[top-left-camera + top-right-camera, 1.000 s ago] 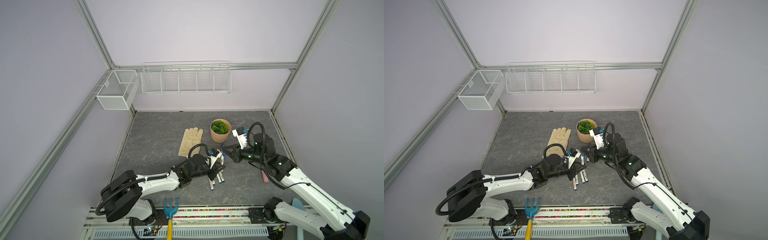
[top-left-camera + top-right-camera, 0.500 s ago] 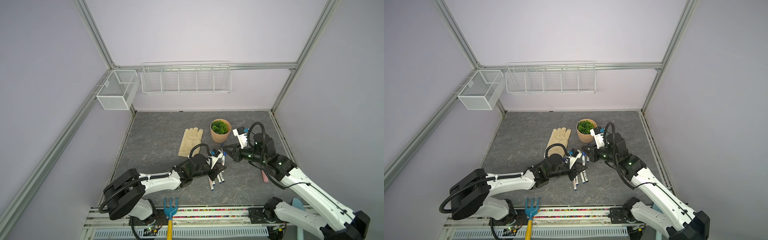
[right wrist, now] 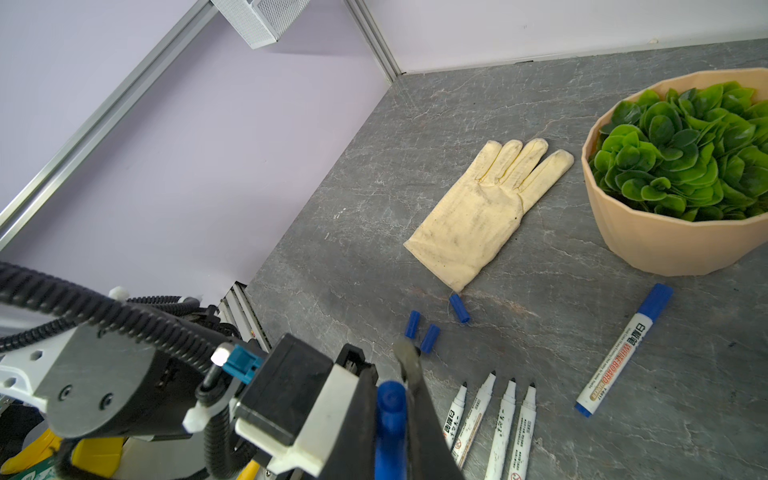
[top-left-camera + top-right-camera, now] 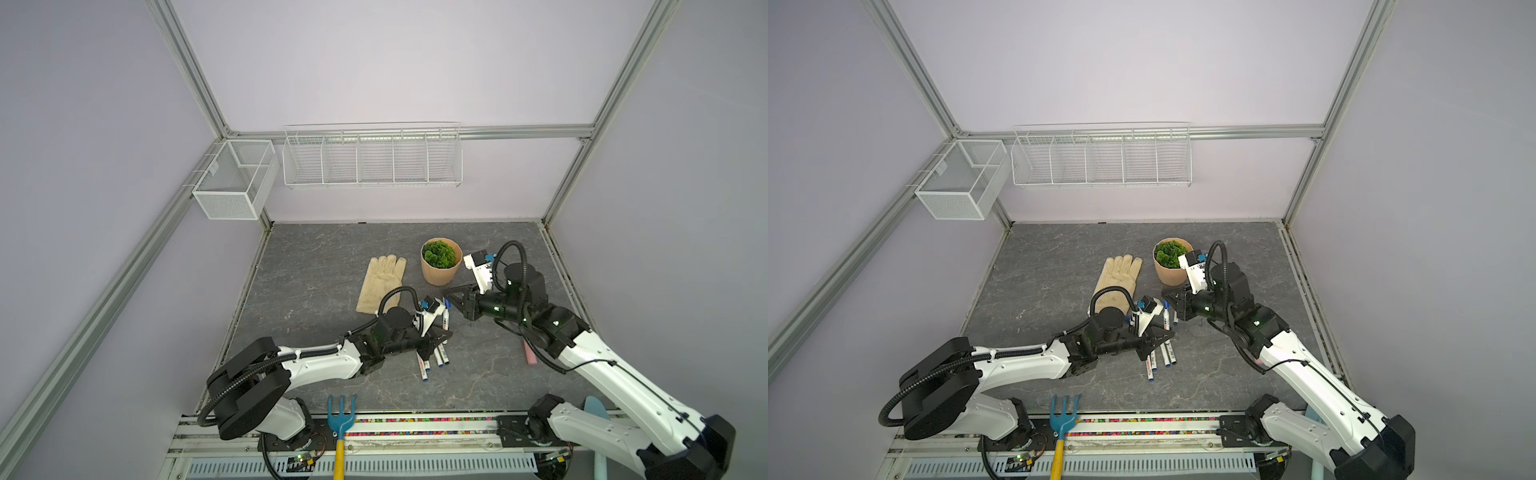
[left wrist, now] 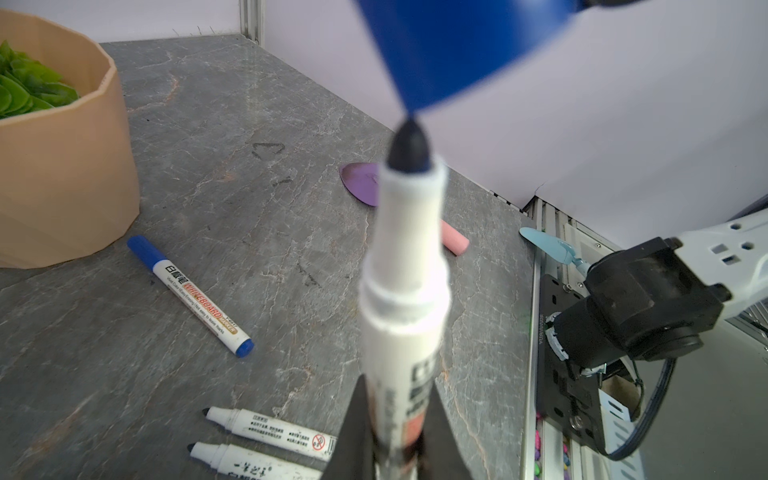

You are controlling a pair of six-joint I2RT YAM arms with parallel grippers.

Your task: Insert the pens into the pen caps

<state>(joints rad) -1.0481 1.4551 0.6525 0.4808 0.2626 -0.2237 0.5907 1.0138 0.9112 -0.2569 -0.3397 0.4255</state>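
Hardly shifts from a second ago. Keeps an uncapped whiteboard marker [image 5: 405, 257] clenched in the left end effector [image 5: 397, 380] and a blue cap [image 3: 390, 415] clenched in the right end effector [image 3: 388, 374], both raised over the surface [image 5: 270, 208]. Puts the nib at the cap's edge, so probably not yet seated. Hides the cap's mouth and blurs both, so leaves alignment impossible to judge.

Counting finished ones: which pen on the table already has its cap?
The lone pen near the plant pot: blue cap fitted; the four pens in a row show bare tips.
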